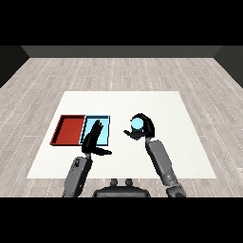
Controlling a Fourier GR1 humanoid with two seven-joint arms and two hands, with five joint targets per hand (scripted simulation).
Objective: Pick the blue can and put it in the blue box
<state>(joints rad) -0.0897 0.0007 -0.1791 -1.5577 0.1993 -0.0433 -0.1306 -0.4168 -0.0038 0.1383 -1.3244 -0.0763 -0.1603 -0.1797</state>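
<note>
The blue can (136, 124) shows its light blue top right of the table's middle, with my right hand (144, 128) curled round it. The light blue tray (104, 124) lies left of the can, next to the red tray (69, 129). My left hand (93, 139) is open, fingers straight, over the near left part of the blue tray and hides part of it. I cannot tell whether the can rests on the table or is lifted.
The white table (156, 104) stretches behind and to the right of the can. Grey wooden floor surrounds it. Both forearms come in from the lower corners.
</note>
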